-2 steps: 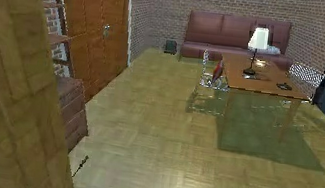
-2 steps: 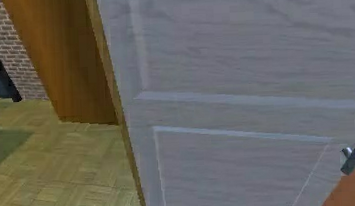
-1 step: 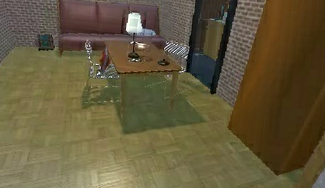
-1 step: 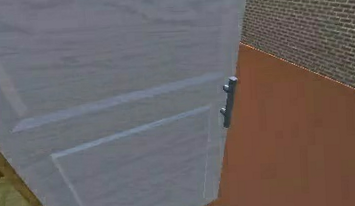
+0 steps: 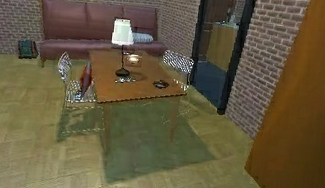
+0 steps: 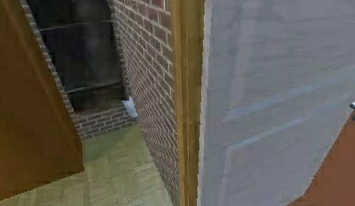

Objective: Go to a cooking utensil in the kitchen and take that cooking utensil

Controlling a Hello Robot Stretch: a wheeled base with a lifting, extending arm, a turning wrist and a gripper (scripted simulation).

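A wooden table (image 5: 136, 84) stands in the middle of a brick-walled room in the forward view. On it are a lamp with a white shade (image 5: 123, 40), a pale bowl-like thing (image 5: 133, 59) and small dark items (image 5: 161, 83) that I cannot name. No cooking utensil can be made out by shape.
Wire chairs (image 5: 72, 81) flank the table, and a dark red sofa (image 5: 97, 25) lines the back wall. A dark doorway (image 5: 219, 43) opens at the forward view's right, past a brown door panel (image 5: 315, 108). In the arm side view a brick wall edge (image 6: 150, 82) and a grey door (image 6: 285, 96) stand close.
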